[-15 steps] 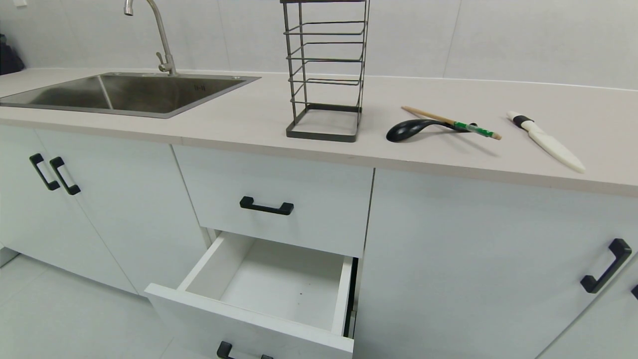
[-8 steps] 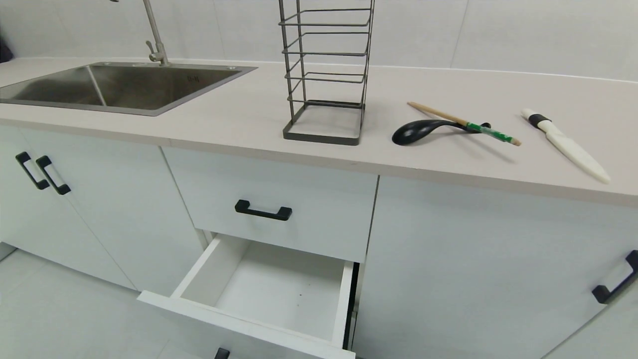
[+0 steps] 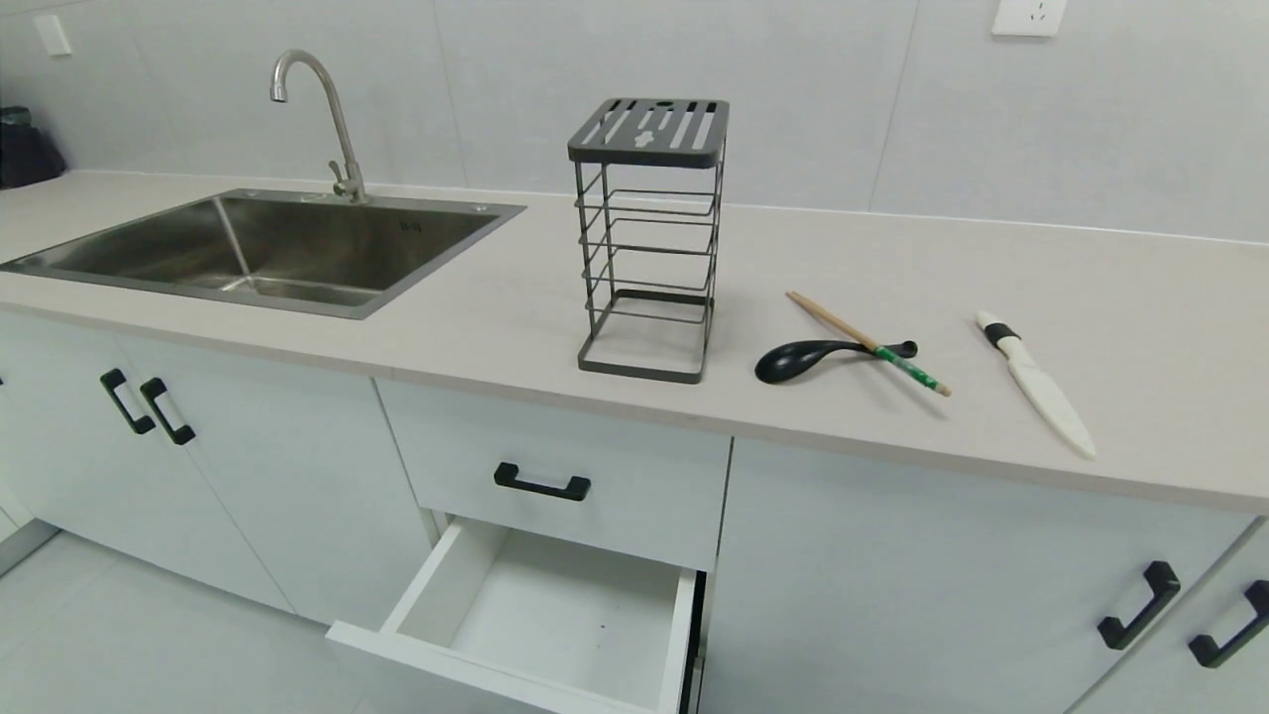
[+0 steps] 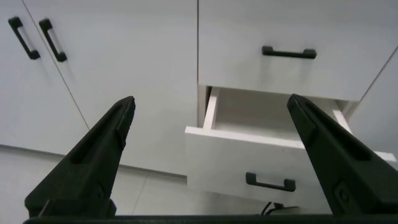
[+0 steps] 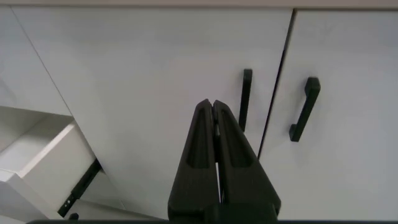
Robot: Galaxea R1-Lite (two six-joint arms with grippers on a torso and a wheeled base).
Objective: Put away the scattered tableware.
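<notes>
On the countertop (image 3: 516, 297) lie a black spoon (image 3: 805, 358), a wooden chopstick with a green band (image 3: 866, 342) resting across the spoon's handle, and a white knife with a black band (image 3: 1036, 383) to their right. Left of them stands a dark wire rack (image 3: 649, 241). Below the counter a white drawer (image 3: 540, 620) is pulled out with nothing visible inside. My left gripper (image 4: 211, 109) is open, low in front of that drawer (image 4: 273, 155). My right gripper (image 5: 214, 112) is shut on nothing, facing cabinet doors with black handles (image 5: 305, 109).
A steel sink (image 3: 258, 248) with a tall tap (image 3: 327, 119) occupies the counter's left end. A closed drawer with a black handle (image 3: 541, 484) sits above the pulled-out one. Cabinet doors with black handles (image 3: 144, 407) flank both sides. A wall socket (image 3: 1029, 15) is up right.
The whole head view has shifted: the camera has tilted up and pulled back, bringing the rack's top and the full tap into view. The tableware keeps its places on the counter.
</notes>
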